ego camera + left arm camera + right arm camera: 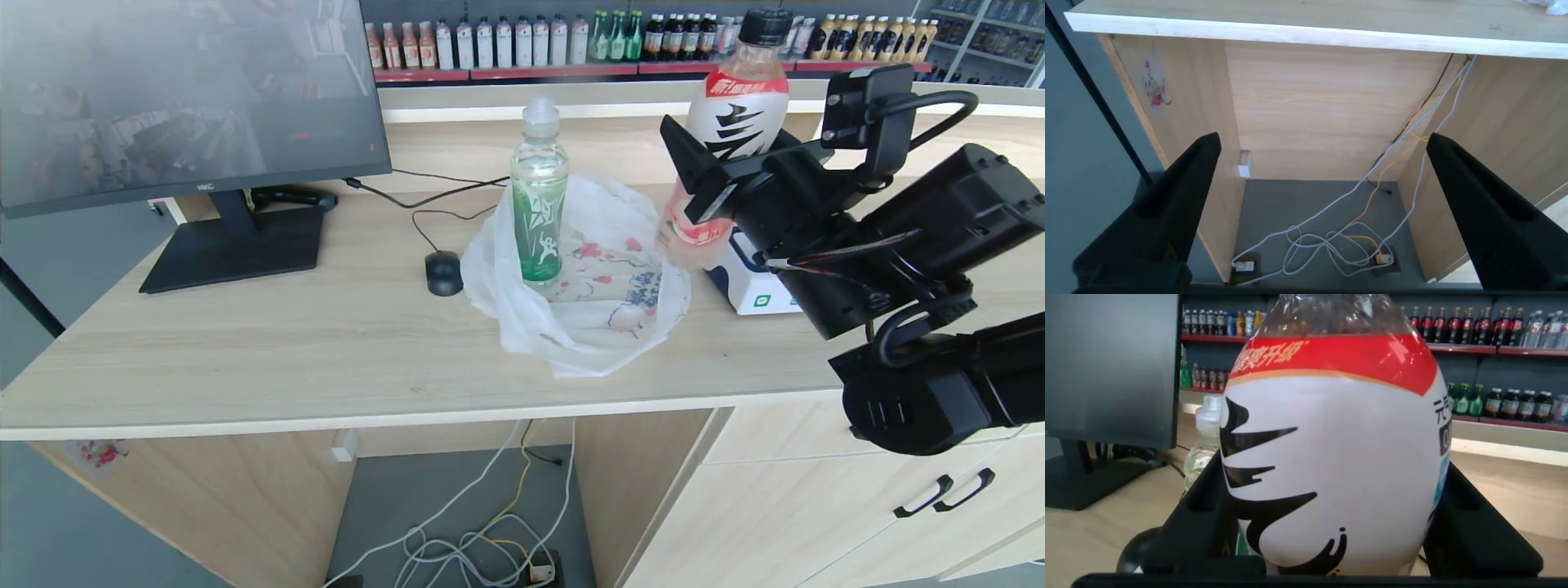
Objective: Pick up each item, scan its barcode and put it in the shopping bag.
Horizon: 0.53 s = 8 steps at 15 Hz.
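Scanner beside pink bottle, green bottle in shopping bag

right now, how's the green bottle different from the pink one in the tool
The green bottle stands upright on the shopping bag; the pink bottle hangs tilted in the right tool. The green bottle's cap is pale, the pink bottle's black. The green bottle's label is green, the pink bottle's white and red. Both are capped plastic drink bottles.
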Tool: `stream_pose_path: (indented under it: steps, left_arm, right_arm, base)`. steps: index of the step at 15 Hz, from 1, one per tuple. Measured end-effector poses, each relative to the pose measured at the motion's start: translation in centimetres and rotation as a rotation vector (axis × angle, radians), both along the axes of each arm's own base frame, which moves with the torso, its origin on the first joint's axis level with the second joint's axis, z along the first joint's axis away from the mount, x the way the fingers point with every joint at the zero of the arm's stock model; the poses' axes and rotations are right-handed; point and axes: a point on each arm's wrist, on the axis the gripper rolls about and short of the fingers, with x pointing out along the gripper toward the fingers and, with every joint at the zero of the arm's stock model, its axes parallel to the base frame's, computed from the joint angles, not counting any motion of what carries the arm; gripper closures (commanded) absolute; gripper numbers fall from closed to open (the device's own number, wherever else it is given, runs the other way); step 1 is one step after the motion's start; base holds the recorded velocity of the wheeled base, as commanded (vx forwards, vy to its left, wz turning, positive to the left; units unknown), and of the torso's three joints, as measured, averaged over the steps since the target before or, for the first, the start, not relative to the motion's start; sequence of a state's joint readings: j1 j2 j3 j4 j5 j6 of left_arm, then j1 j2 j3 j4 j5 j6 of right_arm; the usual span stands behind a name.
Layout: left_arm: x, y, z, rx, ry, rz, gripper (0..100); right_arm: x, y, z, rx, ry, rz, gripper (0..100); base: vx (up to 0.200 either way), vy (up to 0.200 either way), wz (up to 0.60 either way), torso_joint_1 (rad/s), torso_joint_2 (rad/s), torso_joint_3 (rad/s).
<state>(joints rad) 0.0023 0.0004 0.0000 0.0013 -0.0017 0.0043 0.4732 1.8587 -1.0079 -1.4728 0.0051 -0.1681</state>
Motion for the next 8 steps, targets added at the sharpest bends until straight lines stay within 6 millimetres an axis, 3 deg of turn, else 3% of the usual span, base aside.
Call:
stream_pose_path:
  steps: [8]
  left_arm:
    - [0.0,0.0,0.0,0.000,0.000,0.000,0]
  right_arm:
    - [3.9,1.2,-1.1,0.008,-0.015,-0.012,100]
  base:
    - [0.000,0.000,0.00,0.000,0.00,0.000]
